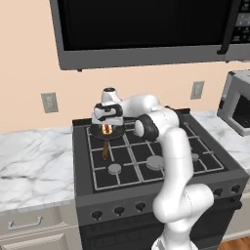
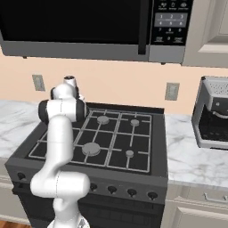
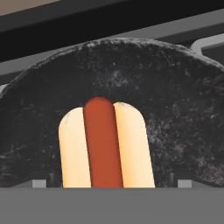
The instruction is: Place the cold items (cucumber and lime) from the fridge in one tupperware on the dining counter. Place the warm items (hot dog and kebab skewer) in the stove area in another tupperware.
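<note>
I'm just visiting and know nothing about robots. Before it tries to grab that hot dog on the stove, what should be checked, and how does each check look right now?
1. Hot dog lies centred ahead of the end effector: ok.
2. End effector open wide enough for the bun: ok, the tips sit far apart at either side in the hand view.
3. Hot dog rests flat in the dark pan, not tilted: ok.
4. End effector is over the pan on the stove: ok in the left base view.
5. Fingers low enough to close around the bun: cannot tell.
6. Pan's wooden handle clear of the arm: ok, it points toward the front.
</note>
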